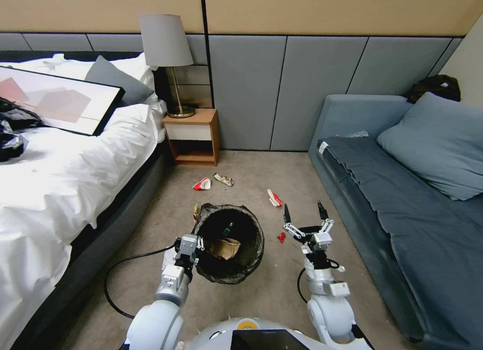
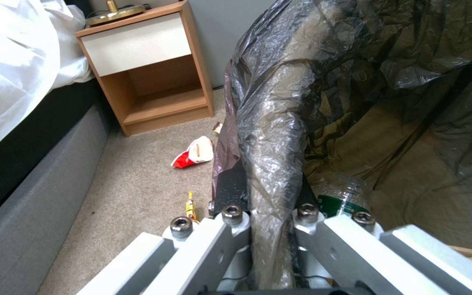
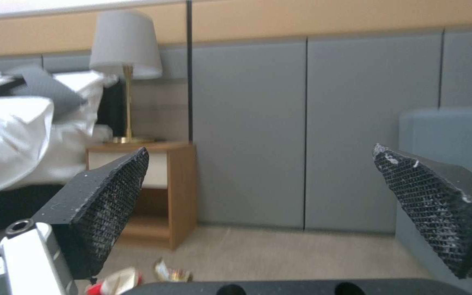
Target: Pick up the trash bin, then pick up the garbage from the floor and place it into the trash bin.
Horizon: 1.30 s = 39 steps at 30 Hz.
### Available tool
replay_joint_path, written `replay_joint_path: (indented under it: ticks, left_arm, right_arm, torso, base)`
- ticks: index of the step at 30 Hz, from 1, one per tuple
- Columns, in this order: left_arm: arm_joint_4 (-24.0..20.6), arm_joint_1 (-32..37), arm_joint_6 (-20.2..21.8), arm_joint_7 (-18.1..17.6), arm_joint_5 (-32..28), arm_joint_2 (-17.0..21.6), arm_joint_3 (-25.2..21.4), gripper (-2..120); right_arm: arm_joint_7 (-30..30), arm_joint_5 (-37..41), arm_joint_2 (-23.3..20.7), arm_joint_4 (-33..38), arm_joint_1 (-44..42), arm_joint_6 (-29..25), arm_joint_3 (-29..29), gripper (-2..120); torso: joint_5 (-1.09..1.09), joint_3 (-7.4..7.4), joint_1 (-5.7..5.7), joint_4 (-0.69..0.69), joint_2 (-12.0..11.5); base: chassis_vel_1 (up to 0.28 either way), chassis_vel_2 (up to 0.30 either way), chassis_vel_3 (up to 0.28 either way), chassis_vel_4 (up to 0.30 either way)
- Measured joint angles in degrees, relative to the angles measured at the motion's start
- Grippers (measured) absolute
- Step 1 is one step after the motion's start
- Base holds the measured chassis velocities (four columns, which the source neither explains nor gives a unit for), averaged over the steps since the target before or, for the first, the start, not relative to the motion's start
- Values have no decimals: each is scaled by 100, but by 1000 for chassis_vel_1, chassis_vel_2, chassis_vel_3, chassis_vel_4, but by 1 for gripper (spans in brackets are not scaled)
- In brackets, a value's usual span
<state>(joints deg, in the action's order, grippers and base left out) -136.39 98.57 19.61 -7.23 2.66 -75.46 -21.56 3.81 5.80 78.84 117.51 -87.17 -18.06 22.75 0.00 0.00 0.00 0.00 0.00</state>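
Nearest to us, our left gripper [image 1: 197,243] is clamped on the near-left rim of the trash bin [image 1: 251,249], its fingers pinching the crinkled dark bag folded over the edge. The left wrist view shows that rim squeezed between the two jaws. Inside the bin we can see a brown cardboard scrap [image 1: 225,248], and a clear plastic bottle [image 2: 341,192] with a green label low against the liner.

To the right of the bin, our right gripper [image 1: 305,212] hovers above the carpet, its two black fingers spread wide apart and holding nothing.

The relation that matters most: a small red scrap [image 1: 281,237] lies on the floor between the bin and the right gripper — just to the gripper's left and a little nearer to us. A red-and-white wrapper [image 1: 274,197] lies just beyond the gripper and to its left, its long axis running away from us. We judge the right arm the nearer and the free one for both.

Farther off, near the wooden nightstand [image 1: 193,136], lie a red-and-white packet [image 1: 202,184] and a crumpled foil wrapper [image 1: 223,179].
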Motion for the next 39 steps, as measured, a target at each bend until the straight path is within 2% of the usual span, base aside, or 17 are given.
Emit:
replay_joint_path:
  ticks: [10,15,22,31,39]
  left_arm:
    - [26,16,11,-7,2,-71,11,1]
    - [37,12,13,-7,6,-99,17,1]
    - [54,11,15,-6,10,-71,20,1]
    - [51,1,18,-2,12,-78,14,1]
    - [36,2,18,0,16,-73,-13,1]
  right_arm:
    - [316,804,-212,-1339,902,869,-286,100]
    - [316,880,-208,-1813,1142,989,-343,100]
    - [327,884,-157,-2926,1581,1401,-493,100]
    - [229,750,-110,-3847,2031,1529,-533,100]
    - [177,697,-82,-4267,2230,1572,-537,100]
  torso:
    - [-1,0,0,0,0]
    - [-1,0,0,0,0]
    - [0,0,0,0,0]
    - [0,0,0,0,0]
    - [0,0,0,0,0]
  base:
    - [0,0,0,0]
    - [0,0,0,0]
    - [0,0,0,0]
    - [0,0,0,0]
    - [0,0,0,0]
